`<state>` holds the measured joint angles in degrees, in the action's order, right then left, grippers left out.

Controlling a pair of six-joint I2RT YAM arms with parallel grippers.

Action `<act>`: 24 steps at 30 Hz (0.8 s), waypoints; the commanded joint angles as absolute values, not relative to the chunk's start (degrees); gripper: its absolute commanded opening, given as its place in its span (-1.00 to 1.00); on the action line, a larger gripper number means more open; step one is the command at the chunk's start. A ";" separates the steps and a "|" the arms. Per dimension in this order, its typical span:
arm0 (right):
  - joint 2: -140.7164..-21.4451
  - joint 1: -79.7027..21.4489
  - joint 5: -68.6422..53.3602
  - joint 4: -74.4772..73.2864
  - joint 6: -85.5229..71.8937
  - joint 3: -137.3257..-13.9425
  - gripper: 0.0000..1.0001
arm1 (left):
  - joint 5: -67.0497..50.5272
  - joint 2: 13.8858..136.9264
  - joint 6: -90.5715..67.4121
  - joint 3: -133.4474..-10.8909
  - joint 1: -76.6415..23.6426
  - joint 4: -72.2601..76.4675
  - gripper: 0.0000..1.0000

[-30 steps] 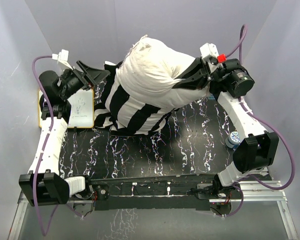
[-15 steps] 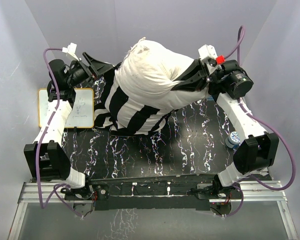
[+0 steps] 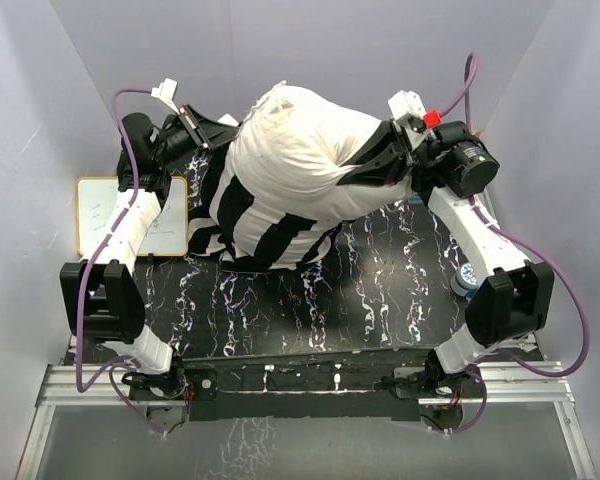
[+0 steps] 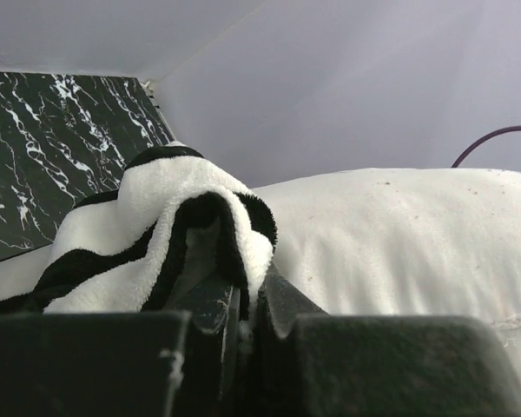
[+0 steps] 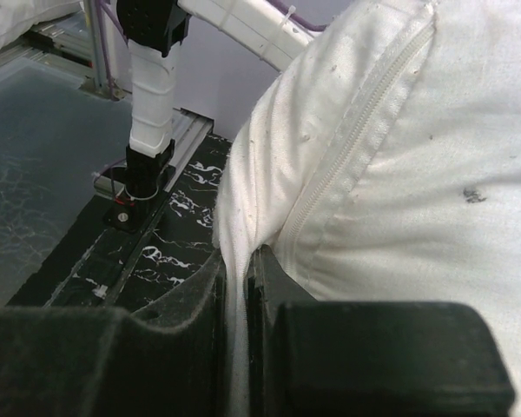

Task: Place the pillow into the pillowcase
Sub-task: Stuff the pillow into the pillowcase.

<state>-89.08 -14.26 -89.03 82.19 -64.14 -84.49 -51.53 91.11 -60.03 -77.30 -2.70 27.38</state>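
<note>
One pillow [image 3: 310, 150], one pillowcase [image 3: 248, 215], one whiteboard [image 3: 100, 215], one small container [image 3: 467, 277], one table [image 3: 380, 280], two grippers: left gripper [image 3: 230, 125], right gripper [image 3: 354, 170].

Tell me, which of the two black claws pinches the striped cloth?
The left gripper: it is shut on the black-and-white striped pillowcase; the right gripper clamps the plain white pillow.

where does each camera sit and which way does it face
top external: above and behind the robot, looking down on the table; left arm and right arm show
left wrist: faces along the left tool, shut on the pillowcase
right wrist: faces along the right tool, shut on the pillow
shared: all three see the pillow
</note>
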 commanded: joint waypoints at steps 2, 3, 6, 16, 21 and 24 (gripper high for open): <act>-95.21 -14.95 -96.07 83.53 -71.34 -94.53 -0.83 | -49.81 85.55 -60.93 -79.72 -2.86 34.20 -1.00; -98.22 -14.88 -94.58 79.96 -72.23 -98.78 -0.83 | -48.52 84.98 -60.72 -79.61 -2.79 34.63 -1.00; -104.04 -14.85 -86.86 54.00 -63.45 -111.11 -0.83 | -44.78 84.53 -59.24 -78.72 -2.26 33.88 -1.00; -110.94 -47.52 -31.18 -31.02 15.71 -136.66 0.10 | -53.22 90.59 -66.12 -67.39 3.62 60.65 -1.00; -107.26 -49.65 -31.23 -33.53 20.86 -132.95 0.82 | -56.37 90.22 -68.69 -63.12 7.06 72.10 -1.00; -103.76 -46.03 -35.21 -37.24 22.16 -135.18 0.98 | -53.88 89.85 -68.91 -62.09 8.42 70.33 -1.00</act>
<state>-109.69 -53.54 -37.47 -27.09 15.49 -133.56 -52.21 92.53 -67.02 -62.57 7.51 61.10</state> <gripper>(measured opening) 0.954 0.034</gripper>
